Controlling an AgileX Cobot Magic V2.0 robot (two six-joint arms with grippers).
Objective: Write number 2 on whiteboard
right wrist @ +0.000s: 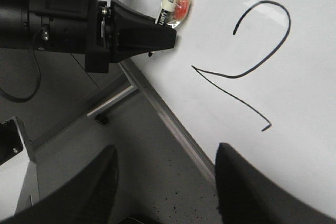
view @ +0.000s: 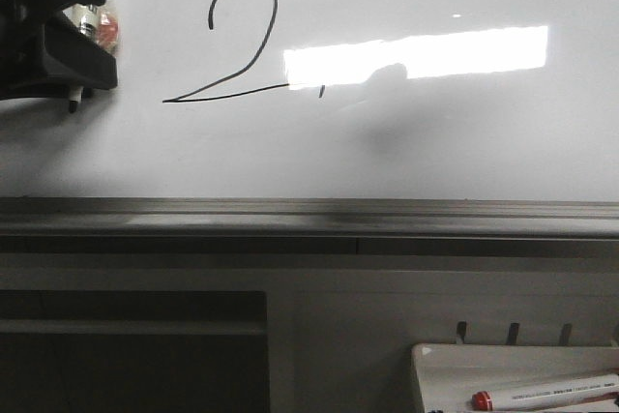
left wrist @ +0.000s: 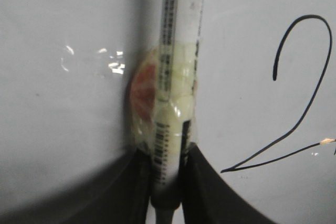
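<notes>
The number 2 [view: 256,60] is drawn in thin black line on the whiteboard [view: 435,142], left of a bright light reflection. My left gripper [view: 97,26] is at the board's upper left, left of the digit, shut on a white marker [view: 87,18] wrapped in clear tape with an orange patch. In the left wrist view the marker [left wrist: 176,51] stands between the black fingers [left wrist: 210,192], the digit [left wrist: 306,116] off to one side. My right gripper [right wrist: 165,156] is open and holds nothing. It looks over the board's edge at the digit [right wrist: 247,74] and the left gripper [right wrist: 168,32].
A grey metal edge strip [view: 309,215] runs along the board's near side. A white tray [view: 435,360] at the lower right holds a red-capped marker [view: 546,394]. A dark recess [view: 126,355] lies at the lower left.
</notes>
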